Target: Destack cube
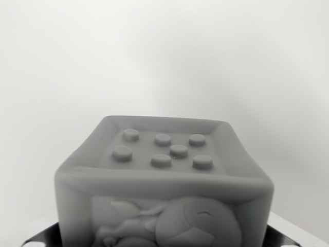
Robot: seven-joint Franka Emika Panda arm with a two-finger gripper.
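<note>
Backdrop: a plain, pale, featureless surface fills the whole upper half of the wrist view and runs down both sides; whether it is wall or desk cannot be told.

Cube (163, 180): one soft-looking grey block, low and centred in the wrist view, close to the camera, upright, its bottom cut off by the lower edge. Rounded corners, raised rim round each face. Nothing stands in front of it or blocks it; whatever it rests on is hidden below the frame.

Front face relief (180, 224): a moulded animal figure, rounded body, with a leaf-like shape to the wrist view's left; only partly visible.

Top face studs (163, 149): seven small round raised dots in a recessed panel, three at the back, one offset in the middle, three at the front. No writing, brand or label readable.

End effector: dark angled parts (43, 237) at both lower corners flank the cube; fingertips out of sight, so its opening and any hold cannot be told.
</note>
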